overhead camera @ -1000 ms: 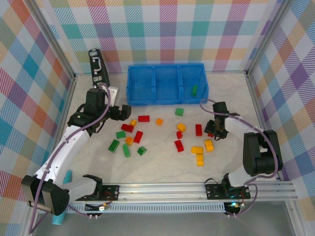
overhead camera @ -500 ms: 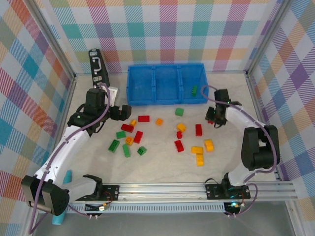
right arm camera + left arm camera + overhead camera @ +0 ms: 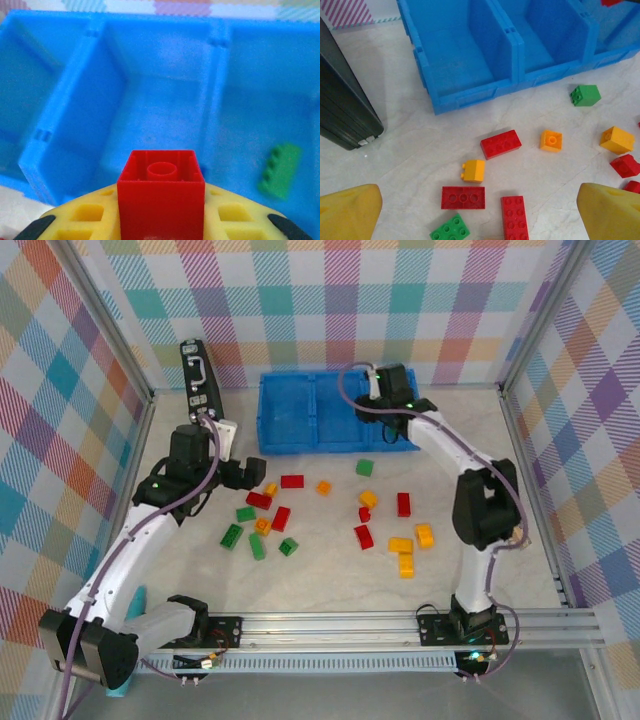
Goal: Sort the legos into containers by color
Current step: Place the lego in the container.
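Right wrist: red lego point(image 3: 161, 192) in right tool point(image 3: 161, 227), over blue bin point(image 3: 215, 95).

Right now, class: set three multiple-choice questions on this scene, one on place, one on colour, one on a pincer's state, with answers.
1. The green brick in the blue bin lies in which compartment? A left B middle C right
2. The brick in the right pincer is: A red B yellow C green
3. The left pincer is: A shut on a brick B open C shut on the bin
Answers: C, it lies at the right end; A, red shows between the pads; B, its fingers stand wide apart.
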`<action>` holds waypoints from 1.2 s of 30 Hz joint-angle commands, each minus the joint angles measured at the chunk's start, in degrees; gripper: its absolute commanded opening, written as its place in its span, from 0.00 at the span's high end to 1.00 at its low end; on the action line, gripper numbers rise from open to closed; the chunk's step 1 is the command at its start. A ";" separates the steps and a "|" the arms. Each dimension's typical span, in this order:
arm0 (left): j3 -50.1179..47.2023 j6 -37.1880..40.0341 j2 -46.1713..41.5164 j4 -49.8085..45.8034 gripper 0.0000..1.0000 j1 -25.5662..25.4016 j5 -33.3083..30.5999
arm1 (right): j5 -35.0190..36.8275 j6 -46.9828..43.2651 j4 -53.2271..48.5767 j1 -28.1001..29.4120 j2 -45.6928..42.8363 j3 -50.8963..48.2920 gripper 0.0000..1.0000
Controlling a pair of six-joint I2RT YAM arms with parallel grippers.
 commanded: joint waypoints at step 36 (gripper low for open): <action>16.03 0.06 -7.19 -7.09 0.00 2.22 0.46 | 9.35 -4.67 -13.33 7.40 28.12 28.89 0.47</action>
